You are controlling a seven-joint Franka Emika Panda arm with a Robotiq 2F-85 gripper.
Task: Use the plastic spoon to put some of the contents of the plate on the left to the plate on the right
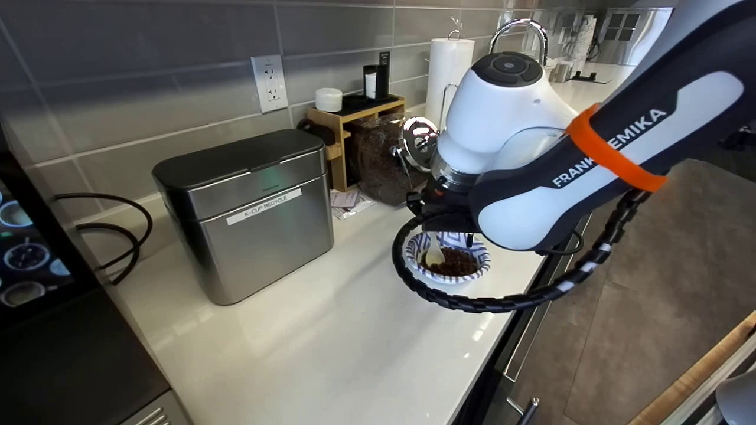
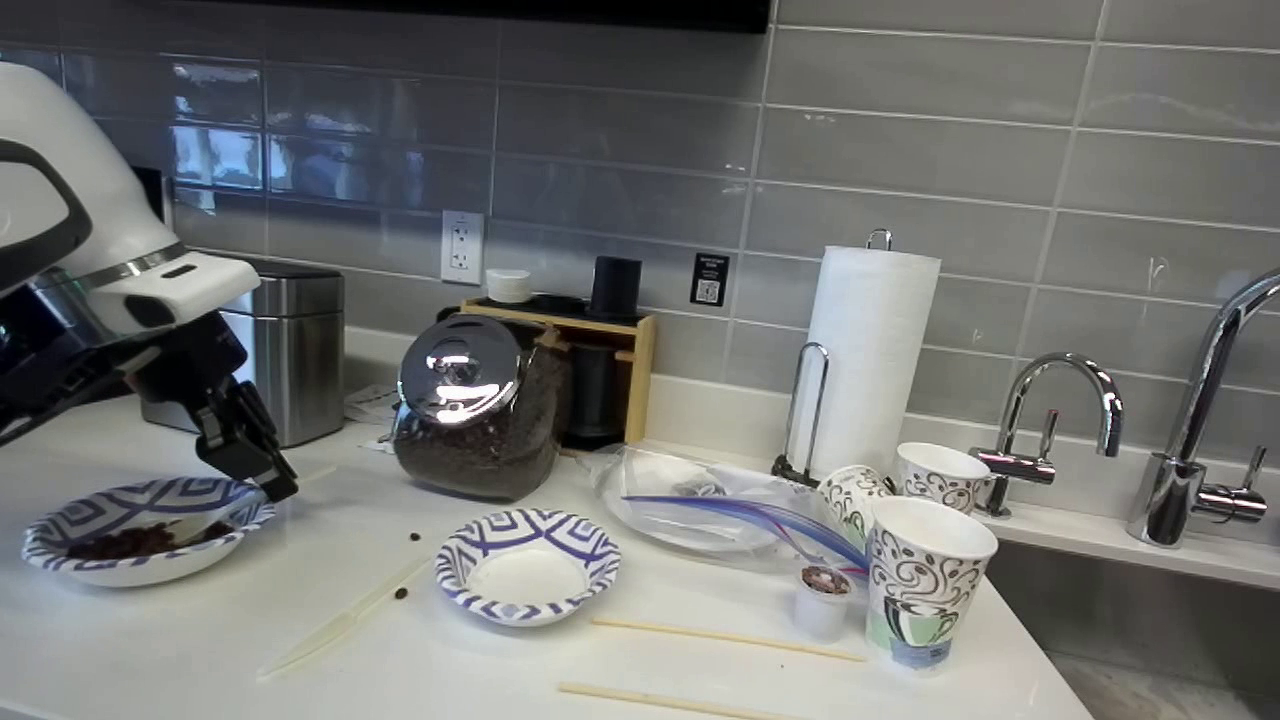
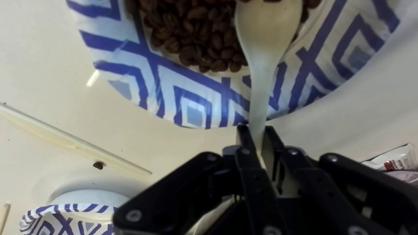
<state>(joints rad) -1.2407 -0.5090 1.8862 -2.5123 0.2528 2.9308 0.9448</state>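
Fingers [image 3: 244,140] observed pinching the handle of the white plastic spoon [image 3: 266,39] between them. Spoon head sits among the dark brown coffee beans [image 3: 196,36] inside a blue-and-white patterned bowl [image 3: 192,98]; handle crosses the rim. In an exterior view, a second patterned bowl [image 2: 530,575] stands apart on the tabletop [image 2: 420,660]. Pale slender utensil [image 2: 342,622] lies between the two bowls, two loose beans [image 2: 401,593] near it. Two wooden sticks [image 2: 730,640] lie near the second bowl, with a printed paper cup [image 2: 930,570] just beside one stick's end.
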